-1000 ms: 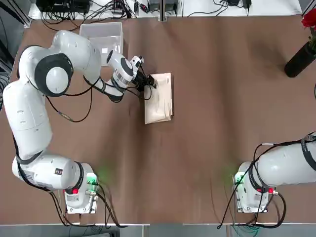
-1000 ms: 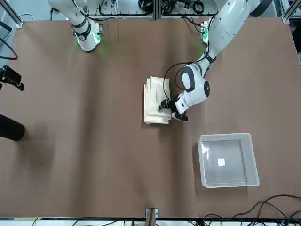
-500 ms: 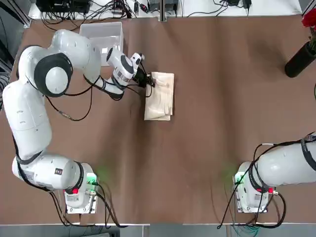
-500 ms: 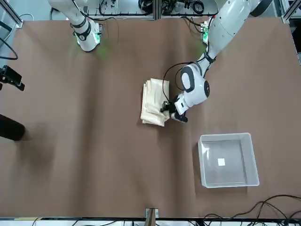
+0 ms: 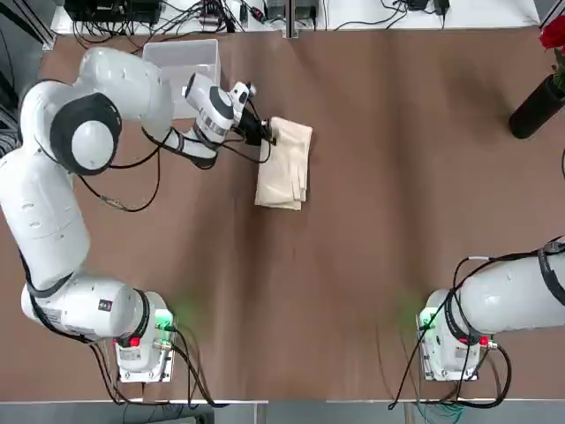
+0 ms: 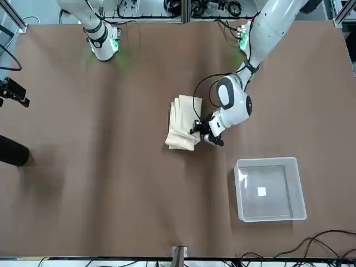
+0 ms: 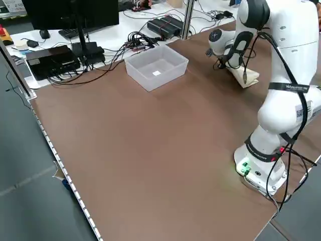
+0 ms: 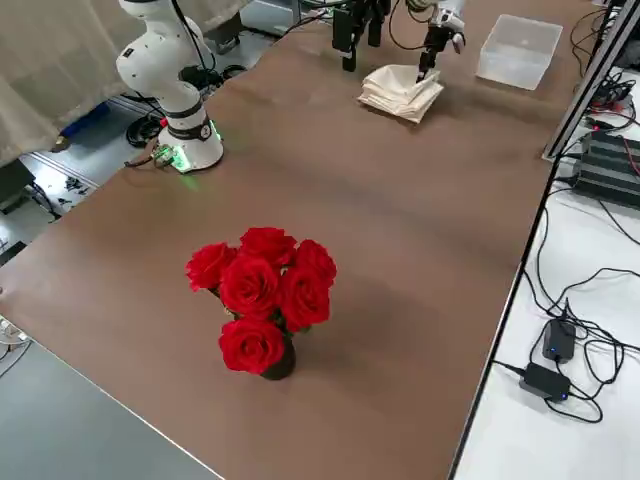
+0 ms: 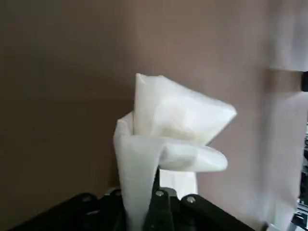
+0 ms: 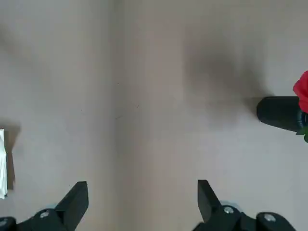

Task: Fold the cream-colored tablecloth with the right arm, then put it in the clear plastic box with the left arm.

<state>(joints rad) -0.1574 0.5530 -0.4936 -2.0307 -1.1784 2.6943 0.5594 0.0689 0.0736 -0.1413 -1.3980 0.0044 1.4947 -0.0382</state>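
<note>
While pinching the cream-colored tablecloth along its left edge, toward the far end, keep the left gripper narrow, closed on a bunched fold. Seen from the robot's side, lying mostly to the right of that gripper and back toward the bases, with long axis running roughly near to far, tilted slightly. Already folded into a layered rectangle, apparently ready for boxing. Cannot tell from these views about full clearance from the brown tabletop.

Look for the clear plastic box ahead and to the left of the gripper, opposite the bulk of the cloth, near but apart. Nearer by far to the left arm than to the right. Next, judging by this layout, lift, then carry forward and left, going far enough past the near wall to bring the trailing end inside too. Beware of draping over the rim or slipping from so small a pinch.

Leave the right gripper idle, wide and holding nothing, over the tabletop on the robot's right, near the flower vase.
</note>
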